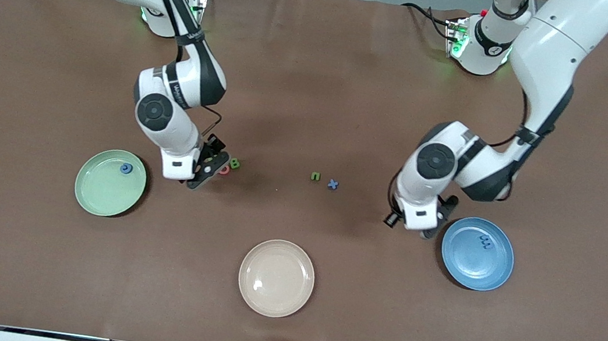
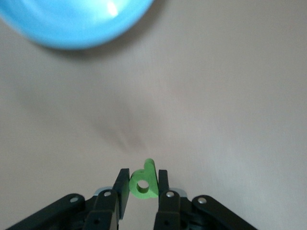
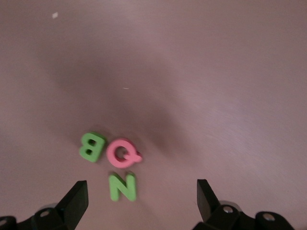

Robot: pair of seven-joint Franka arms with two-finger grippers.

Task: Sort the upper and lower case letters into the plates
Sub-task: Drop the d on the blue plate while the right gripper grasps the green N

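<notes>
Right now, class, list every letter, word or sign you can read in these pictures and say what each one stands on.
"B": green letter on the table.
"Q": pink letter beside it.
"N": green letter by the Q.
"n": green letter mid-table.
"x": blue letter beside it.
Blue letters in the green plate and blue plate: unreadable.
Right arm wrist lettering: unreadable.

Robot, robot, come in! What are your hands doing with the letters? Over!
Left end effector shut on green letter, beside blue plate. Right end effector open over B, Q, N. Nothing blocking.
</notes>
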